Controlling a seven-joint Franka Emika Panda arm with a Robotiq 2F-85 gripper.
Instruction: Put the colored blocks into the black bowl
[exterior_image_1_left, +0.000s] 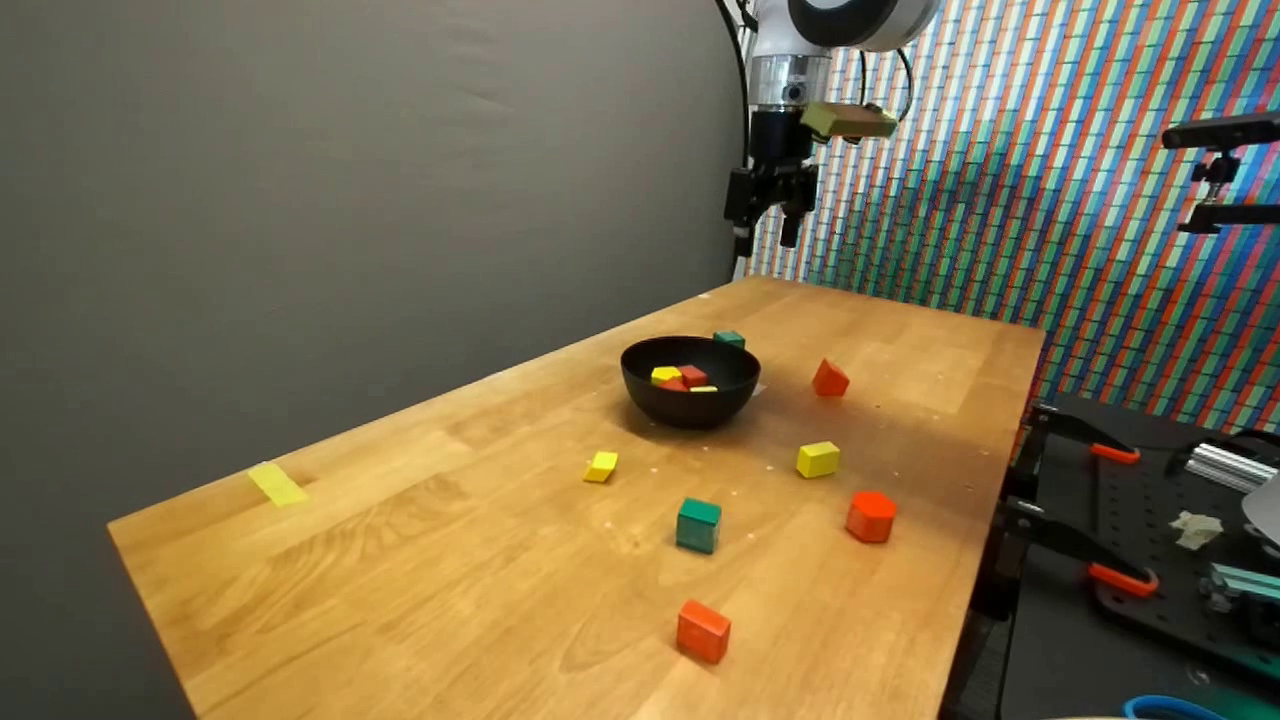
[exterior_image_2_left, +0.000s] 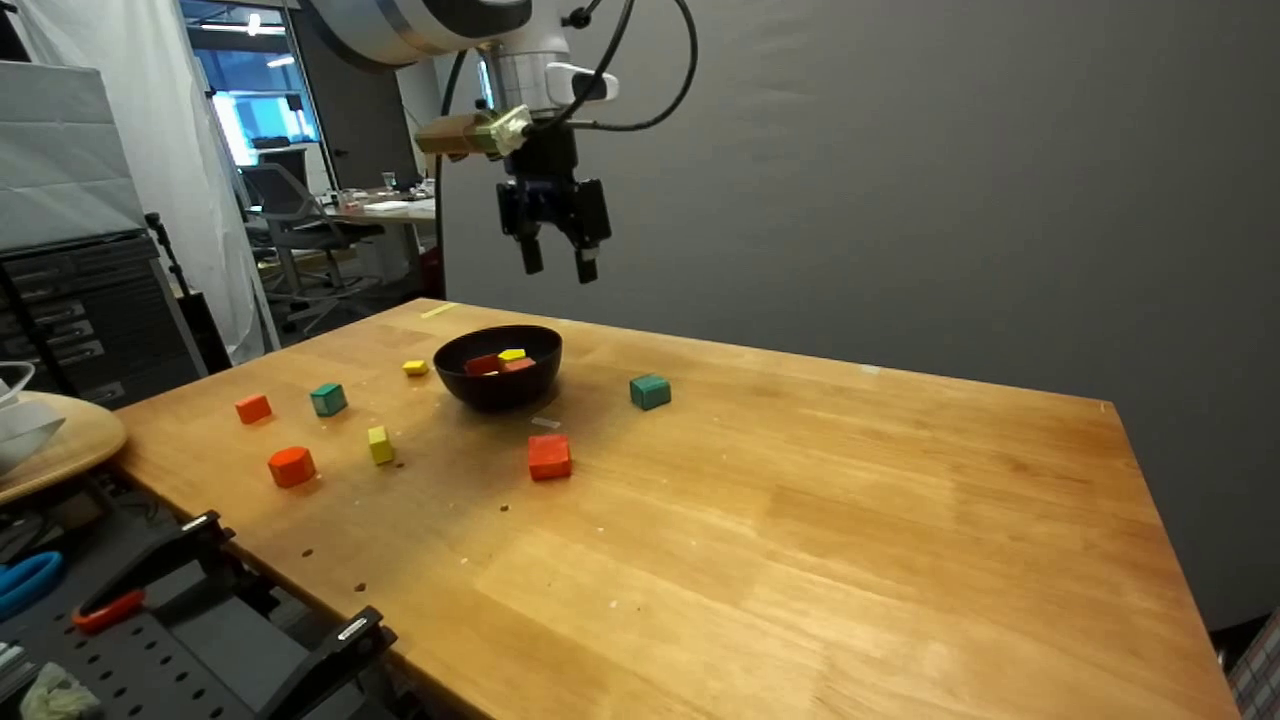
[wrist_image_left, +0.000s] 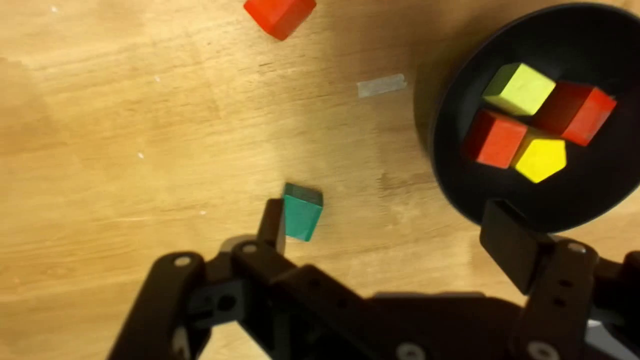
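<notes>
Wrist view: two red blocks (wrist_image_left: 502, 142) and two yellow blocks (wrist_image_left: 541, 159) lie in the bowl (wrist_image_left: 600, 200). In both exterior views seven more sit outside it on the table (exterior_image_2_left: 850, 560): two green blocks (exterior_image_1_left: 698, 525), three orange-red blocks (exterior_image_1_left: 704, 631) and two other yellow blocks (exterior_image_1_left: 818, 459). By that count the job looks a little over a third done; no green shows in the bowl. The gripper (exterior_image_2_left: 560, 267) hangs well above the table, its jaws wide apart, nothing between them.
</notes>
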